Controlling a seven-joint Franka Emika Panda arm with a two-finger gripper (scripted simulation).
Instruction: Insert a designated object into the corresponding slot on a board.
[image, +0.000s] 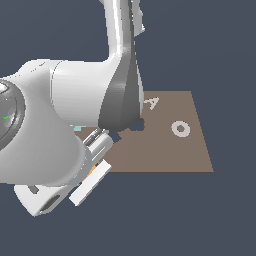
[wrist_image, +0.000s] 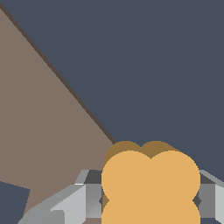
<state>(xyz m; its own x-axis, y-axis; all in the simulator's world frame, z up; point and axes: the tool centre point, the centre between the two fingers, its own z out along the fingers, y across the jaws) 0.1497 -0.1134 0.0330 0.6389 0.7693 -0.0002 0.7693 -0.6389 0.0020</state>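
- Here, in the exterior view, the white Panda arm (image: 75, 100) fills the frame from 9 o'clock to 12 o'clock and hides much of the brown board (image: 175, 150), which lies flat toward 3 o'clock.
- The gripper (wrist_image: 151, 205) pinches the orange clover piece (wrist_image: 151, 183): in the wrist view a grey finger (wrist_image: 74, 203) sits against each side of the piece, whose four rounded lobes face the camera.
- In the exterior view only a sliver of the orange piece (image: 92, 172) shows, at about 8 o'clock from the board's centre, close to the board's near edge and tucked behind the white hand.
- A dark cut-out (image: 137, 125) is partly visible just below the arm's dark link, near the board's centre; its full outline cannot be told, so it cannot be matched to the clover slot.
- A white ring (image: 180, 128) lies at 3 o'clock from that cut-out, and a white triangular shape (image: 152, 103) at 1 o'clock.
- A trace of pale teal (image: 78, 128) shows at the board's 9 o'clock edge.
- In the wrist view a corner of another dark opening (wrist_image: 13, 203) appears on the board (wrist_image: 48, 131).
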